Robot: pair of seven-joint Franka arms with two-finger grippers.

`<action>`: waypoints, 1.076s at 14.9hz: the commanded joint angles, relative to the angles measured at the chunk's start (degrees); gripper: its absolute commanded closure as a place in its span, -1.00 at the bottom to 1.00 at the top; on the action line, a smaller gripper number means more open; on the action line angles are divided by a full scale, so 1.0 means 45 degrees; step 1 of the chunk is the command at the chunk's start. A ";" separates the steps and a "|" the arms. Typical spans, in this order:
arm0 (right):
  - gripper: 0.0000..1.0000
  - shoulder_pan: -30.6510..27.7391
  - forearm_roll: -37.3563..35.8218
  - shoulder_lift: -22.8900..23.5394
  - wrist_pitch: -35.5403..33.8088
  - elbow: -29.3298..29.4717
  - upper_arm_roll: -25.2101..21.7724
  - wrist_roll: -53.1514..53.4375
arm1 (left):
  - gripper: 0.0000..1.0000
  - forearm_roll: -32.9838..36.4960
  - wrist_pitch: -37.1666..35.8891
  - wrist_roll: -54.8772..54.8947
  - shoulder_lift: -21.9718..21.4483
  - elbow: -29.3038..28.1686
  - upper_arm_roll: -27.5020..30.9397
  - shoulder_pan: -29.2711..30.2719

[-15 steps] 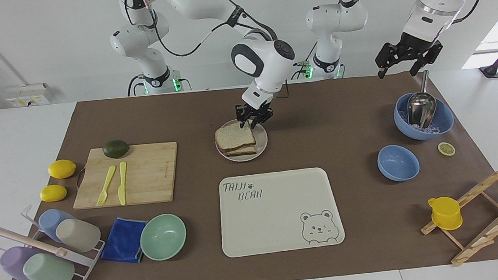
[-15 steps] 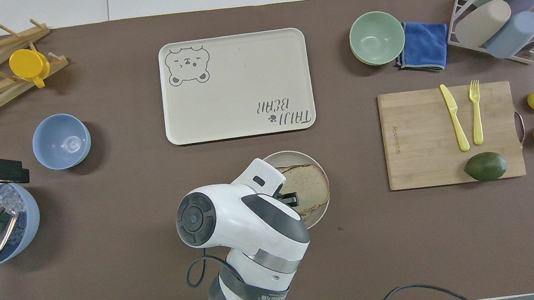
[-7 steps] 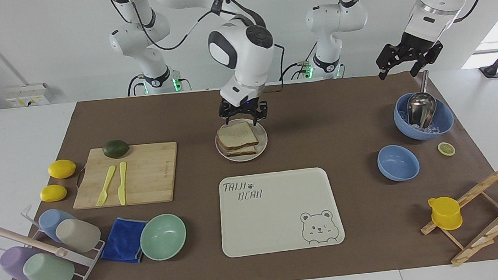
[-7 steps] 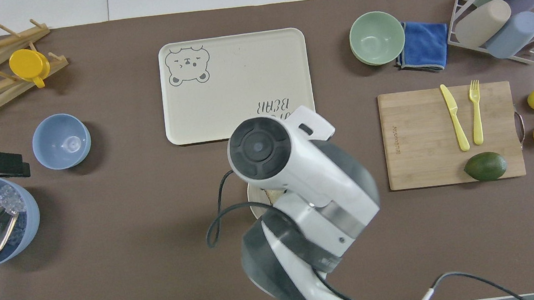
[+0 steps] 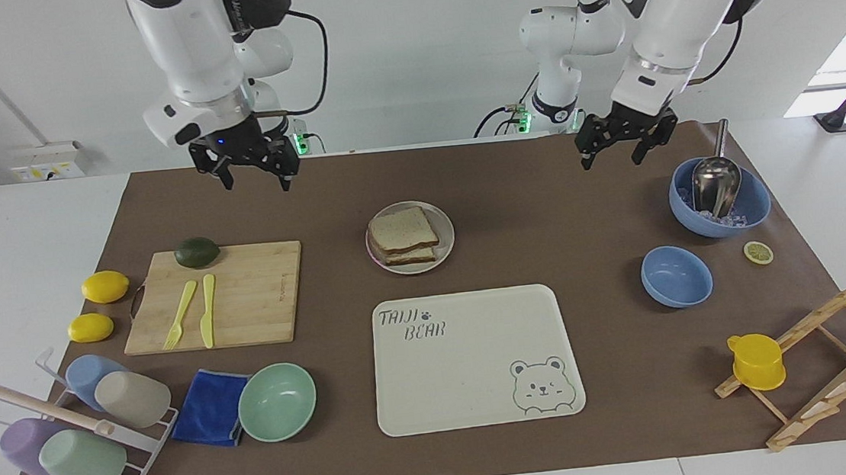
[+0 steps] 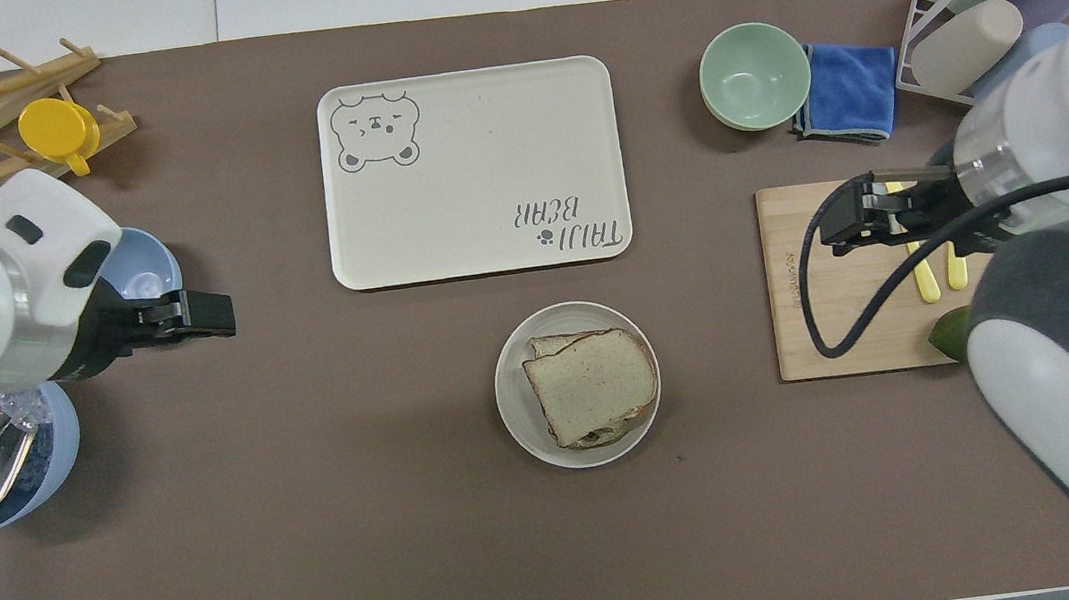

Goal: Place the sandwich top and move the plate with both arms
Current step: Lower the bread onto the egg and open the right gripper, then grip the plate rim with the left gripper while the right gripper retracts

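- The sandwich top (image 5: 402,229) lies on a lower slice of bread, and the stack of 2 sits on the plate (image 5: 445,249), slightly askew.
- The plate rests on the brown mat midway along the table, nearer to the robots than the bear-print tray (image 5: 475,355), with a gap between them.
- The right gripper (image 5: 252,174) hangs in the air with its fingers spread and nothing between them, above the cutting board (image 5: 217,296), well apart from the plate.
- The left gripper (image 5: 620,150) is also raised with its fingers apart and empty, over the mat near the blue bowl with the metal scoop (image 5: 719,196), well apart from the plate.
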 commanded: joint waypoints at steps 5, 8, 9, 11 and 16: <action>-1.00 0.0848 0.0748 0.0180 -0.0530 0.0201 -0.2434 -0.1929 | -1.00 -0.0452 0.4925 -0.2618 0.1570 -0.3075 0.0142 -0.3106; -1.00 0.0797 0.0634 0.0220 -0.0412 0.0182 -0.2814 -0.3351 | -1.00 -0.0530 0.6845 -0.2619 0.1944 -0.4189 0.0142 -0.3870; -1.00 0.0622 0.0691 0.0200 -0.0450 0.0143 -0.2814 -0.3472 | -1.00 -0.0917 0.7216 -0.2619 0.2099 -0.4424 0.0142 -0.4182; -1.00 0.0445 0.0614 0.0336 -0.0721 0.0317 -0.2989 -0.3590 | -0.93 -0.1583 0.8036 -0.2619 0.2684 -0.4543 0.0142 -0.4535; -1.00 0.0290 0.0788 0.0395 -0.0353 0.0573 -0.3342 -0.4078 | -0.75 -0.2131 0.8392 -0.2619 0.3331 -0.4524 0.0122 -0.5083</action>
